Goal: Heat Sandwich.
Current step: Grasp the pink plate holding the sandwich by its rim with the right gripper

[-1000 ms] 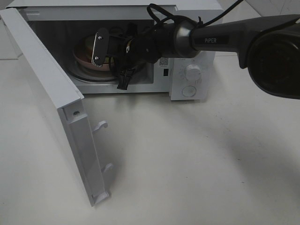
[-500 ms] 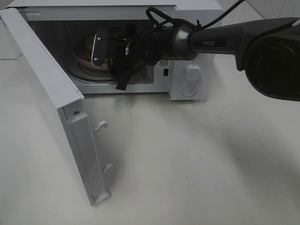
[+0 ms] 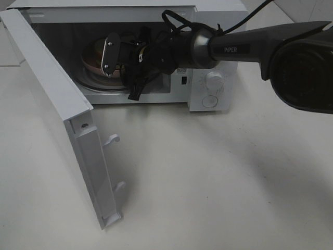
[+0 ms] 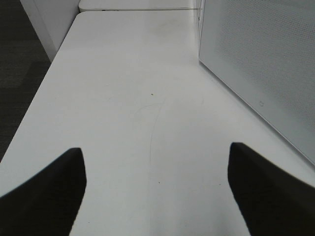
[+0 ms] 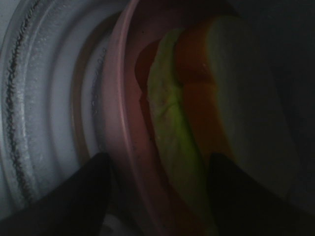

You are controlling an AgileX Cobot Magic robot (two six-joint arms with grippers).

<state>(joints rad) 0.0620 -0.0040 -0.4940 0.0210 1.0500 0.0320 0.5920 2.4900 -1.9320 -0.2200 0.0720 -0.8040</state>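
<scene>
High view overlooks microwave; right wrist close inside; left wrist faces table.

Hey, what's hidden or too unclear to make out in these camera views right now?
Exterior high: right hand hides most of the sandwich inside the microwave.
Right wrist: dim, blurred; whether the fingers touch the pink plate is unclear.
Left wrist: frame edge cuts off the microwave door.
</scene>
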